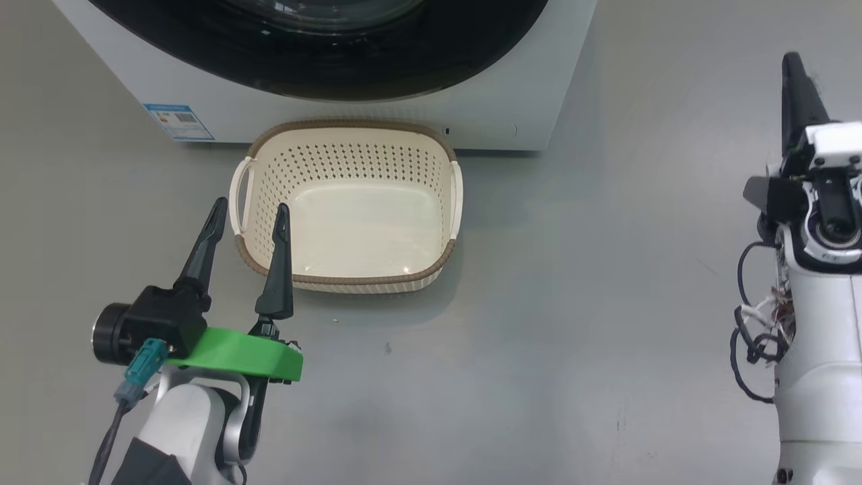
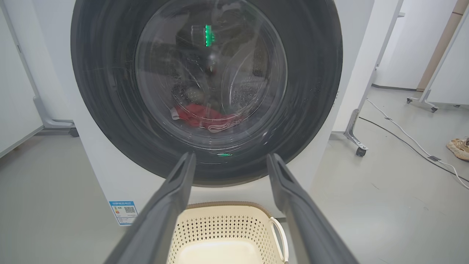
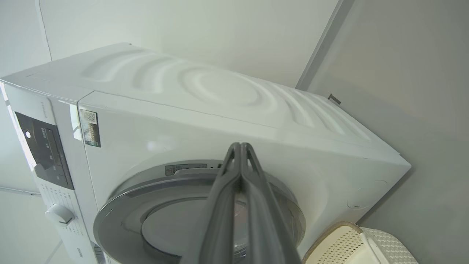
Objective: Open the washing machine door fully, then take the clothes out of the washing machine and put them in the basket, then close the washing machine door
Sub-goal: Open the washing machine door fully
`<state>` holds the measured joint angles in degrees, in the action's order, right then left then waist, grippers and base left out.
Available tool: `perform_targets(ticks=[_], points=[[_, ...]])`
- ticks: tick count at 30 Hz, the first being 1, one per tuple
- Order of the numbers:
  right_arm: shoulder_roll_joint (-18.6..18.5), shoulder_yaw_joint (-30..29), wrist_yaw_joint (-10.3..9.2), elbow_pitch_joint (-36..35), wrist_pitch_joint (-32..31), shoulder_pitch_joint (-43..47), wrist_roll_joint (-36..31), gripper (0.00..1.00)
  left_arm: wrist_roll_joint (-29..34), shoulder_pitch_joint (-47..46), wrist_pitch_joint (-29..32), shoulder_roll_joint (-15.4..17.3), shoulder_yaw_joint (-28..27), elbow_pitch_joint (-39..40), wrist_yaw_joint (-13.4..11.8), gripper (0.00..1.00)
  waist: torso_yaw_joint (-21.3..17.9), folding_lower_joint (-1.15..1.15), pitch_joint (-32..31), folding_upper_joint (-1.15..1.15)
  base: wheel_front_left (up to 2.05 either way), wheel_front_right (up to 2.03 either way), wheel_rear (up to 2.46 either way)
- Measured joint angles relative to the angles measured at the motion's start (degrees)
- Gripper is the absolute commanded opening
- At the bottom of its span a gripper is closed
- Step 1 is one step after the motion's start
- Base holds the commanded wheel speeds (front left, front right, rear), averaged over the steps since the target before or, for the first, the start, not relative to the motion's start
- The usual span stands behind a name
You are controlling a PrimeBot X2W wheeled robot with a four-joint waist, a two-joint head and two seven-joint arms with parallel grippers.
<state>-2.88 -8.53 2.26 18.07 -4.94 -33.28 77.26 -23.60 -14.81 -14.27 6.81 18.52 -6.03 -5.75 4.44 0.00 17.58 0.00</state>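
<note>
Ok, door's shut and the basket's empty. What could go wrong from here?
The washing machine door is closed and the right pincer shut: it might slip off the glossy rim. The basket sits close to the washing machine, below the door; a low arm could knock it. The clothes lie low in the drum and may drop beside the basket.
</note>
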Motion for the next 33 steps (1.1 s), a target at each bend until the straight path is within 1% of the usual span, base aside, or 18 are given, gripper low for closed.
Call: perform_targets(ticks=[3,11,12,14,17,18,19,20,22,27,33], points=[[-0.5,-0.7,-0.90,0.6,-2.6,-3.9,2.2,0.00,0.1,-1.1,0.0,-0.3,0.1,0.1,0.0,1.00,0.6,0.00,2.1,0.00,0.00,0.00,0.00],[-4.4,-1.6,-3.00,1.9,-9.0,-13.7,5.7,0.00,0.3,-4.0,0.0,-0.9,0.7,0.1,0.2,1.00,2.6,0.01,7.2,0.00,0.00,0.00,0.00],[-4.8,-1.5,-3.02,2.1,-9.7,-14.8,5.9,0.00,0.3,-4.3,0.0,-1.0,0.8,0.1,0.3,1.00,2.9,0.00,7.8,0.00,0.00,0.00,0.00],[-5.7,-1.2,-3.94,2.5,-11.2,-17.1,6.3,0.00,0.3,-4.8,0.0,-1.3,1.1,0.0,0.6,1.00,3.6,0.01,8.8,0.00,0.00,0.00,0.00],[-7.2,-0.2,-4.53,3.3,-13.6,-19.9,6.4,0.00,0.3,-5.7,0.0,-2.0,1.7,-0.1,1.0,1.00,4.8,0.01,10.3,0.00,0.00,0.00,0.00],[-7.2,-0.2,-4.53,3.3,-13.6,-19.9,6.4,0.00,0.3,-5.7,0.0,-2.0,1.7,-0.1,1.0,1.00,4.8,0.01,10.3,0.00,0.00,0.00,0.00],[-8.0,0.8,-4.89,4.0,-15.0,-21.5,6.4,0.00,0.3,-6.3,0.0,-2.3,1.9,-0.3,1.1,1.00,5.7,0.01,11.1,0.00,0.00,0.00,0.00],[-8.0,0.8,-4.89,4.0,-15.0,-21.5,6.4,0.00,0.3,-6.3,0.0,-2.3,1.9,-0.3,1.1,1.00,5.7,0.01,11.1,0.00,0.00,0.00,0.00],[-8.5,2.3,-5.39,5.0,-17.0,-23.8,6.4,0.00,0.3,-6.9,0.0,-2.5,1.9,-0.6,1.4,1.00,6.9,0.00,12.3,0.00,0.00,0.00,0.00],[-8.6,4.7,-5.45,6.3,-19.7,-27.7,6.0,0.00,0.2,-7.9,0.0,-2.9,2.2,-0.9,2.0,1.00,8.7,0.01,13.9,0.00,0.00,0.00,0.00],[-8.9,5.5,-5.45,8.1,-21.1,-31.8,5.9,0.00,0.3,-9.3,-0.2,-3.6,2.8,-1.4,2.5,1.00,10.7,0.01,15.3,0.00,0.00,0.00,0.00]])
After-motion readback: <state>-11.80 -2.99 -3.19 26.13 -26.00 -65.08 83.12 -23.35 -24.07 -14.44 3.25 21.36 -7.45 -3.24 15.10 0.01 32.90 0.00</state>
